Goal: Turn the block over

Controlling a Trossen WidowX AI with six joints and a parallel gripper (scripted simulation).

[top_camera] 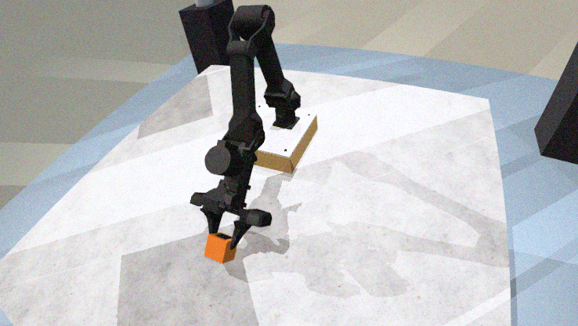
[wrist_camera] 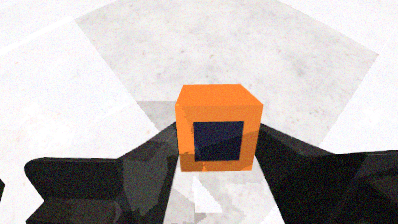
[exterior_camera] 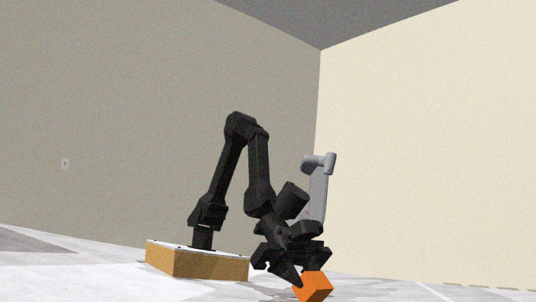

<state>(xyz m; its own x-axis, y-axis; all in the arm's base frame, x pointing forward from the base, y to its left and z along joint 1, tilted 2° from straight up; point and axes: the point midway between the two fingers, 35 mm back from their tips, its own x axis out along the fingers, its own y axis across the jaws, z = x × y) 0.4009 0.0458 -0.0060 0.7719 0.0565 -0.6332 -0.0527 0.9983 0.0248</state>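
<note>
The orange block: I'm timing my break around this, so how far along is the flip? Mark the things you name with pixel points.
The gripper (top_camera: 223, 239) (exterior_camera: 310, 278) is shut on the orange block (top_camera: 218, 248) (exterior_camera: 314, 287) (wrist_camera: 218, 96), so the grasp looks done. Turning is in hand: the block sits tilted. Its dark mark (top_camera: 222, 235) (wrist_camera: 218, 141) isn't face down; finishing the turn, setting down and releasing remain.
</note>
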